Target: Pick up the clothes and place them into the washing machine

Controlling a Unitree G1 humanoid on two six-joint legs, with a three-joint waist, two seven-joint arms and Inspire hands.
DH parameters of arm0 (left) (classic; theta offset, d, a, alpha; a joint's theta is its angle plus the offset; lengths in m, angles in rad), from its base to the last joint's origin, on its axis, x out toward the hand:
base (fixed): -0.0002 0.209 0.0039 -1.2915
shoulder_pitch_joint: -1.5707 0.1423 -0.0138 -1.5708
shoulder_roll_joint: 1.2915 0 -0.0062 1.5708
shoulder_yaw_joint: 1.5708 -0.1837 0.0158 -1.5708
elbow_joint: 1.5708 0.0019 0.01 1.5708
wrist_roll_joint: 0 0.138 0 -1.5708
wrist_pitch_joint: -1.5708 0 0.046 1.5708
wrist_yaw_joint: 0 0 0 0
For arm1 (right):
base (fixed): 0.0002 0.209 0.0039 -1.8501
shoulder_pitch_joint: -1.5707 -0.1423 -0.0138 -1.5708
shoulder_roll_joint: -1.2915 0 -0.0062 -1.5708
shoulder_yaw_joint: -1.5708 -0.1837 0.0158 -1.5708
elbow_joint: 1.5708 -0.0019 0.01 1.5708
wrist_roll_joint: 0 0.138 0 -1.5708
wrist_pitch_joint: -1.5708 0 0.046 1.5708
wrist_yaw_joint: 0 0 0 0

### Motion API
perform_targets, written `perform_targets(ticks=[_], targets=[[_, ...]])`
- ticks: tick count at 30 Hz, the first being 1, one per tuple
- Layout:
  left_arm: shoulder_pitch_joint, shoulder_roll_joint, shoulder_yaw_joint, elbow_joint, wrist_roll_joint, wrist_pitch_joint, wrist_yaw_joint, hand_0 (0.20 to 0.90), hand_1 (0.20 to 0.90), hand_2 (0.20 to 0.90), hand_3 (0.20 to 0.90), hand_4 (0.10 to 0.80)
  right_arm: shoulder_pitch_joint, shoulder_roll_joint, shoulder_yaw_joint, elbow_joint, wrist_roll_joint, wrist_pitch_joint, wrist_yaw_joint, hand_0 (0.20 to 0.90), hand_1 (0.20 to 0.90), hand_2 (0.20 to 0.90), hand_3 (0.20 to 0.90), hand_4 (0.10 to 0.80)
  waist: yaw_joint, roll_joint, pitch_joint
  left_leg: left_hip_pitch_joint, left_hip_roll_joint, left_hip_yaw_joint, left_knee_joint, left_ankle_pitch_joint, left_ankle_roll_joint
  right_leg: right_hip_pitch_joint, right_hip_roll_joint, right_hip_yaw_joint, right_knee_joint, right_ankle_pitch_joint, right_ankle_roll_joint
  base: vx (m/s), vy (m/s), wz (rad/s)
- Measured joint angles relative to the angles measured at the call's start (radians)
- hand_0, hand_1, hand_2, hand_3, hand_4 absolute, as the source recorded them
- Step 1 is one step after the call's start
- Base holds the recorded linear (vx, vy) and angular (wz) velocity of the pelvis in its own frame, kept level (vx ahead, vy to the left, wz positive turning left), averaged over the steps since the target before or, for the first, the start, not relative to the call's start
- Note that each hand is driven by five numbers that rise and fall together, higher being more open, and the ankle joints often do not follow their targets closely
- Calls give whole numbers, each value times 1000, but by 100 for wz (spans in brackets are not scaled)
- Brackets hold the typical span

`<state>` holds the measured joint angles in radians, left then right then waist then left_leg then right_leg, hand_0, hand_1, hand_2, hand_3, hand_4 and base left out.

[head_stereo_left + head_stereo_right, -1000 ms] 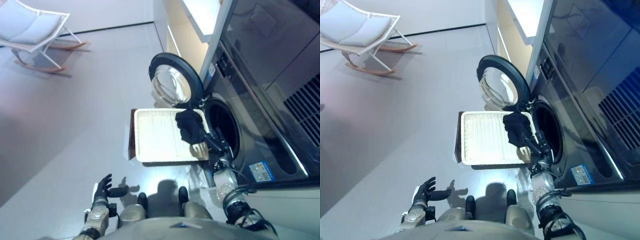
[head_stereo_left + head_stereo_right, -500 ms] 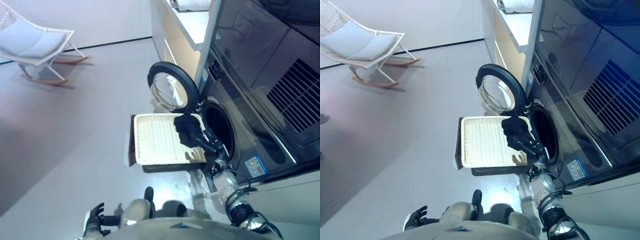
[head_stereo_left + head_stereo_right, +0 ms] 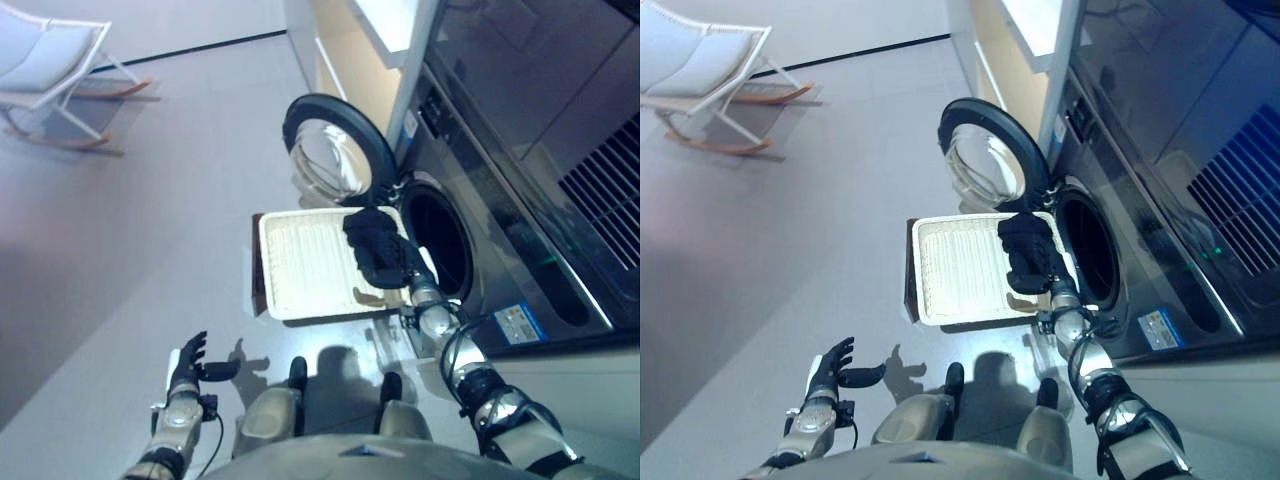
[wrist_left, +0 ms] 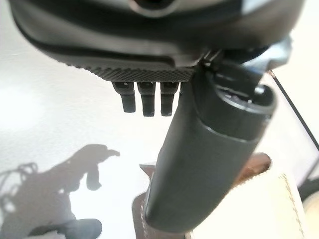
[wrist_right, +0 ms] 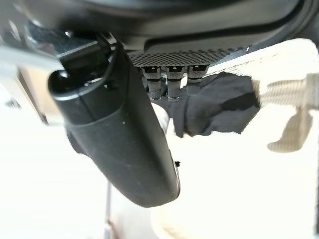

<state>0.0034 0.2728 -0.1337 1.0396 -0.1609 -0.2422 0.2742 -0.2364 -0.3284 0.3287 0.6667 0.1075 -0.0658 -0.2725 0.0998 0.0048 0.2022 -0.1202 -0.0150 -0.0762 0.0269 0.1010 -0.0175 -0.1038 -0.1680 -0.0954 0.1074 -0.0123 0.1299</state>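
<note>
While my right hand reaches the dark cloth on the tray by the washer, I can't tell its grip. Left hand hangs open. Next: grab & lift twd drum.

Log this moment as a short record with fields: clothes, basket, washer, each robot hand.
clothes: dark garment lying in the basket at the end nearest the washer
basket: white laundry basket on the floor before the machine
washer: washing machine, round door swung open, drum opening dark
right robot hand: at the dark garment, fingers hidden against it
left robot hand: open, idle above the floor, holding nothing
</note>
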Motion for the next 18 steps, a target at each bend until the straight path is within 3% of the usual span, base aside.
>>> perform_targets(ticks=[3, 7, 15, 18], targets=[[29, -2, -7, -6, 7, 4, 2, 900, 900, 900, 900, 800, -40, -15, -4, 66, -133, 28, -34, 900, 900, 900, 900, 800, 9, -2, 3, -36, 34, -9, 2, 15, -28, -15, 27, -41, -4, -1, -33, -29, -66, 36], [72, -9, -57, -6, 16, 5, 6, 900, 900, 900, 900, 800, -184, -17, -1, 249, -205, 53, -106, 900, 900, 900, 900, 800, 19, 14, 12, -97, 43, -11, 3, 28, -37, -75, 36, -56, 7, -2, -39, -145, -10, 5], [-67, -10, -146, -70, -16, -5, 60, 900, 900, 900, 900, 800, -585, -66, 71, 528, -211, 79, -156, 900, 900, 900, 900, 800, 55, 111, 99, -269, 30, -28, 5, 81, -35, -280, 22, -58, 107, -1, -42, -105, 12, 6], [-129, -7, -170, -128, -38, -18, 86, 900, 900, 900, 900, 800, -722, -132, 109, 587, -216, 80, -172, 900, 900, 900, 900, 800, 71, 123, 144, -353, 18, -32, 31, 97, -32, -378, 9, -57, 171, -7, -44, -91, -4, 11]])
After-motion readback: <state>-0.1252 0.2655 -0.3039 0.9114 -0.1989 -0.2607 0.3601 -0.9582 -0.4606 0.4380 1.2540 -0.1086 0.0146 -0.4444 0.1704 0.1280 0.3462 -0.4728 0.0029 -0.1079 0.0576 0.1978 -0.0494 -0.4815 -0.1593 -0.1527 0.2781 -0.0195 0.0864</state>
